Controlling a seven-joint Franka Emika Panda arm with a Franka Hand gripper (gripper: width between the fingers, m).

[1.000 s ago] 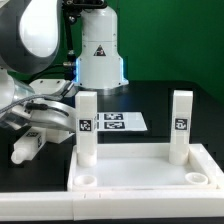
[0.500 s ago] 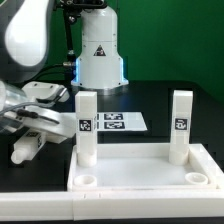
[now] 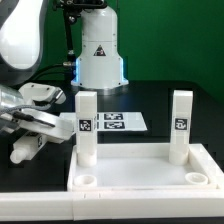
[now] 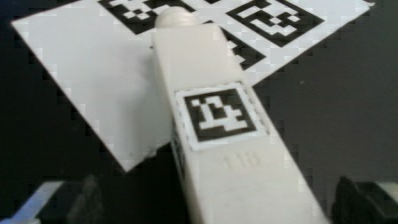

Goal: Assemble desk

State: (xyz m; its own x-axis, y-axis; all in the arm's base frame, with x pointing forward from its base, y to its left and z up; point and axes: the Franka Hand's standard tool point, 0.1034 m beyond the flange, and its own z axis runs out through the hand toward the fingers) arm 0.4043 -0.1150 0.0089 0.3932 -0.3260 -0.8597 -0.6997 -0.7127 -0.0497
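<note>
The white desk panel (image 3: pixel 140 172) lies at the front with round holes in its near corners. Two legs stand upright at its far corners, one toward the exterior view's left (image 3: pixel 87 125) and one toward its right (image 3: pixel 181 122), each with a tag. A third leg (image 3: pixel 27 148) lies loose on the black table at the exterior view's left. My gripper (image 3: pixel 38 128) hangs just above it. In the wrist view this leg (image 4: pixel 214 120) runs between my open gripper's (image 4: pixel 217 200) dark fingers (image 4: pixel 68 200), with a gap on each side. A fourth leg is out of view.
The marker board (image 3: pixel 112 122) lies flat behind the panel, in front of the robot's base (image 3: pixel 100 55); it also shows in the wrist view (image 4: pixel 89 70) beyond the loose leg's tip. The table is black, with a green wall behind.
The arm has swung toward the exterior view's left and the gripper has stayed at about the same height. The panel and upright legs have not moved.
</note>
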